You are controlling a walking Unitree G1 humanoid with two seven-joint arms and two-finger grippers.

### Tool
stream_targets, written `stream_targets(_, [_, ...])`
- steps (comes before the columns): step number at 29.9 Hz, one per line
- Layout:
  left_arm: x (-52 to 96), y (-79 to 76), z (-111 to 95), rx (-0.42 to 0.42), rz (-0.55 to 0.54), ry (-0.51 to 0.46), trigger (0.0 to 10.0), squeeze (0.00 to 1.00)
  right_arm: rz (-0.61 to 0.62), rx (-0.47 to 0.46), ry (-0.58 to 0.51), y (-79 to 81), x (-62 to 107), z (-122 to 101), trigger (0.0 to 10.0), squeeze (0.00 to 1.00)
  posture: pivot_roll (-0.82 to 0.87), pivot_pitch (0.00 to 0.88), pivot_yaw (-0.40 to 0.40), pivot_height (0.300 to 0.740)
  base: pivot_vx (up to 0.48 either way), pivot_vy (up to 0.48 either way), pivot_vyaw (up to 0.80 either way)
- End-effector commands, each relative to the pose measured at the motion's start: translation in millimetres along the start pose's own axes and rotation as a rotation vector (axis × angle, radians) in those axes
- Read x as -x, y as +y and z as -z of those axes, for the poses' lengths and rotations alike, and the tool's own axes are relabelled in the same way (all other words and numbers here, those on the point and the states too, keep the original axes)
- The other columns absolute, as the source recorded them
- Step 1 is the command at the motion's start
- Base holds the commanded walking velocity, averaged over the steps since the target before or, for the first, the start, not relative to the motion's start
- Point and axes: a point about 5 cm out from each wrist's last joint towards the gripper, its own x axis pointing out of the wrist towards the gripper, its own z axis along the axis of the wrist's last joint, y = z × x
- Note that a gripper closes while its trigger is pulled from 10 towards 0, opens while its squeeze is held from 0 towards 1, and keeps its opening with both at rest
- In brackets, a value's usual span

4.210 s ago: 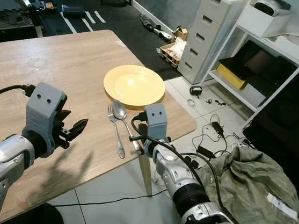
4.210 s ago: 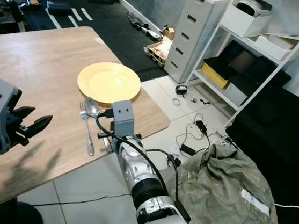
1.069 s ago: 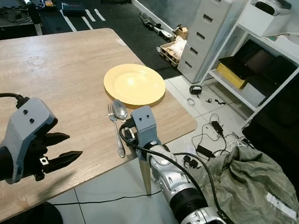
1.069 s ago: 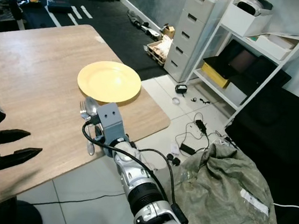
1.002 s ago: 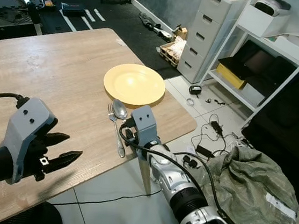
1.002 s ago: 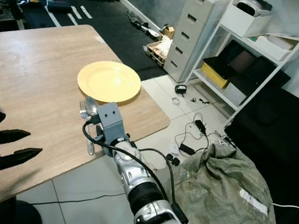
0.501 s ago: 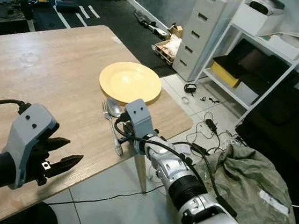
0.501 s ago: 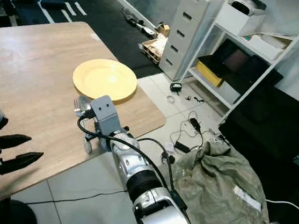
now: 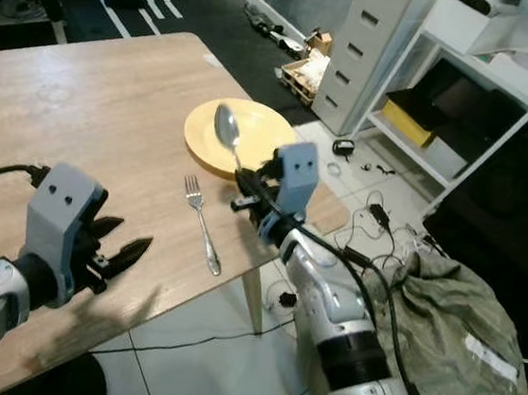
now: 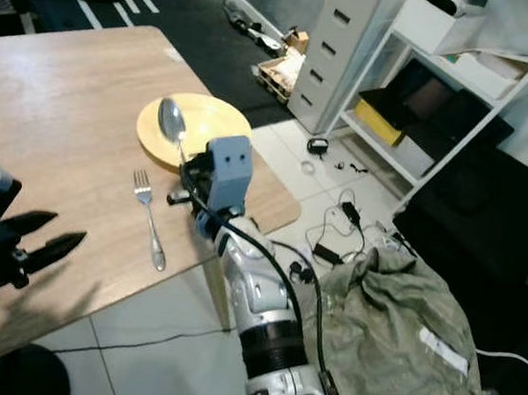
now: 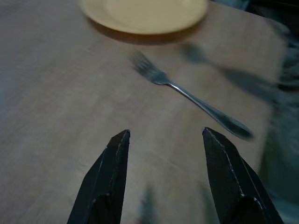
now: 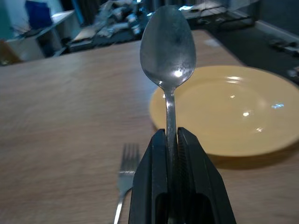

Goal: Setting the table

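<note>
the spoon (image 9: 226, 126) is lifted off the desk (image 9: 83, 110), its handle clenched in the right tool (image 9: 246, 188), bowl pointing up and away over the near edge of the yellow plate (image 9: 253, 129). in the eye views the fork (image 9: 202, 221) lies flat on the desk, near and left of the plate, tines toward the far side. the left tool (image 9: 122, 250) hovers above the near left of the desk, fingers spread apart, holding nothing.

the left wrist view shows two parted black fingers (image 11: 110, 179) above the wood, with the fork (image 11: 191, 99) and plate (image 11: 145, 14) beyond.

the right wrist view shows the fingers (image 12: 152, 186) pressed together on the spoon (image 12: 168, 46) handle, with the plate (image 12: 233, 112) and fork (image 12: 125, 175) below.
</note>
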Motion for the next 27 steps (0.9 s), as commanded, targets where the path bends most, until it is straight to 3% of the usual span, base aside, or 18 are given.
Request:
stream_targets(1, [-7.5,-0.9,1,-0.005,-0.049,-0.011,10.0,0.0,0.115,-0.005,-0.022,-16.2,16.7,-1,10.0,0.0,0.16,0.076,-0.009,0.74,0.0,0.0,0.0])
stream_targets(6, [-16.7,-0.7,-8,-0.015,-0.108,-0.074,10.0,0.0,0.246,-0.009,-0.034,-35.3,41.6,-1,10.0,0.0,0.14,0.073,-0.001,0.74,0.0,0.0,0.0])
stream_targets(8, [-28.7,2.8,-17,0.041,-0.213,-0.143,10.0,0.0,0.382,0.008,-0.024,-54.9,73.4,2,10.0,0.0,0.1,0.057,0.025,0.74,0.0,0.0,0.0])
stream_targets(9, [-28.7,2.8,-17,0.041,-0.213,-0.143,10.0,0.0,0.382,0.008,-0.024,-54.9,73.4,2,10.0,0.0,0.1,0.057,0.025,0.74,0.0,0.0,0.0])
stream_targets(11, [-35.4,5.2,-16,0.122,-0.251,-0.141,10.0,0.0,0.427,0.022,-0.017,-62.2,85.6,3,10.0,0.0,0.07,0.04,0.049,0.74,0.0,0.0,0.0])
stream_targets(13, [-36.5,6.2,-16,0.13,-0.261,-0.145,10.0,0.0,0.436,0.022,-0.016,-63.3,87.2,4,10.0,0.0,0.07,0.04,0.049,0.74,0.0,0.0,0.0])
stream_targets(17, [-49.6,16.8,-9,0.122,-0.437,-0.119,10.0,0.0,0.531,0.034,-0.005,-75.0,103.3,6,10.0,0.0,0.04,0.006,0.08,0.74,0.0,0.0,0.0])
stream_targets(27, [-68.6,9.2,-7,0.142,-0.427,-0.123,10.0,0.0,0.578,0.053,0.012,-79.8,108.1,6,10.0,0.0,0.0,0.0,0.08,0.74,0.0,0.0,0.0])
